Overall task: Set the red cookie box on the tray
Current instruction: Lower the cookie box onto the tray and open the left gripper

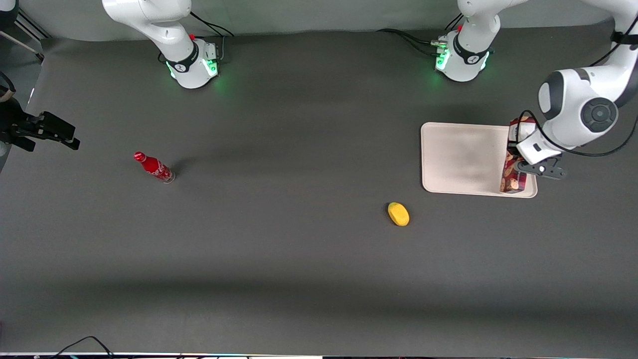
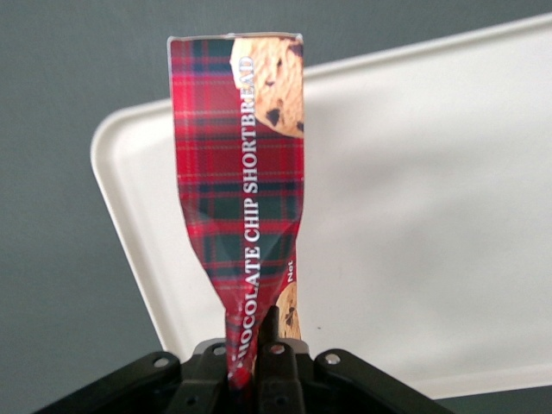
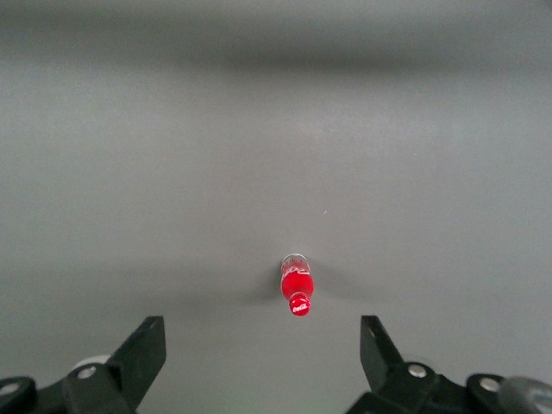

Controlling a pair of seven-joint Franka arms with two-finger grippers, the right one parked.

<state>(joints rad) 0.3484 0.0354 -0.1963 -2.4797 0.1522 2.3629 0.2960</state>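
The left arm's hand [image 2: 254, 358] pinches the red cookie box [image 2: 246, 190] by one end, its fingers [image 2: 269, 332] squeezing the carton so that it creases. The box hangs over the tray [image 1: 461, 158], at the tray's end nearest the working arm's edge of the surface [image 1: 299, 279]. A yellow object [image 1: 398, 214] lies near the tray, closer to the front camera.
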